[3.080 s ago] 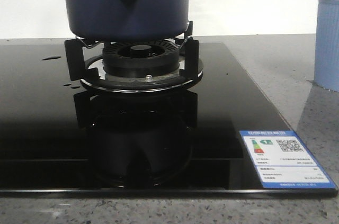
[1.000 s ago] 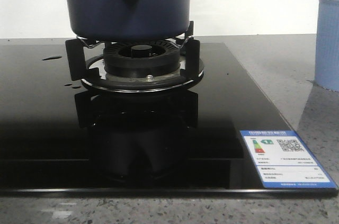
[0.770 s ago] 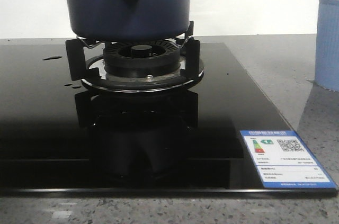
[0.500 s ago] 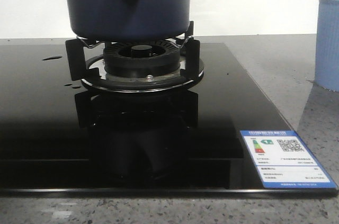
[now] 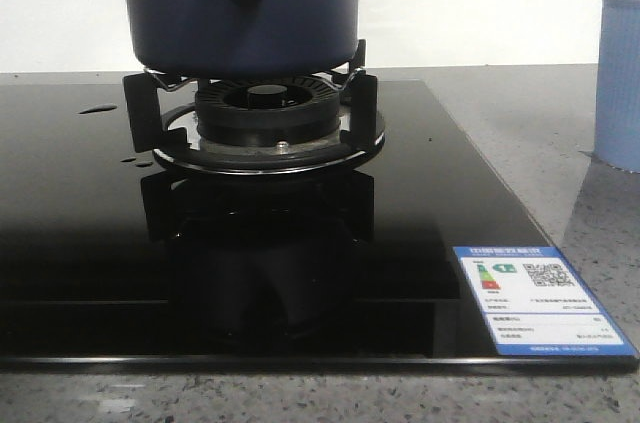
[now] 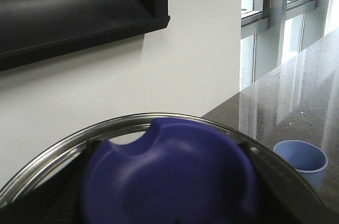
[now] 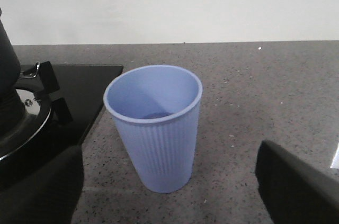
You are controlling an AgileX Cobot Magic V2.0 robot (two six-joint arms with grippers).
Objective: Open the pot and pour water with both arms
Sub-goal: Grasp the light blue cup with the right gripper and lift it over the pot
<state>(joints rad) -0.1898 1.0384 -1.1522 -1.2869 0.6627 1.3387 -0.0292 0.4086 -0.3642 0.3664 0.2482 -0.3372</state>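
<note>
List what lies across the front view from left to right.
Water drops on the glass → the pot sitting on the burner stand → energy label sticker → pale-blue ribbed cup at the right edge.

Left wrist cam: a round lid [image 6: 175, 176] fills the near field, with a shiny metal rim [image 6: 63, 147] and a dark blue domed centre that has a curved notch cut into one edge. Dark blurred shapes flank the lid on both sides, probably the fingers, but their state can't be read. Beyond the lid, a pale blue cup [image 6: 300, 160] stands upright and apart from it on the speckled grey tabletop [image 6: 296, 99], with a white wall, dark hood [image 6: 74, 9] and windows [image 6: 275, 28] behind the lid.
</note>
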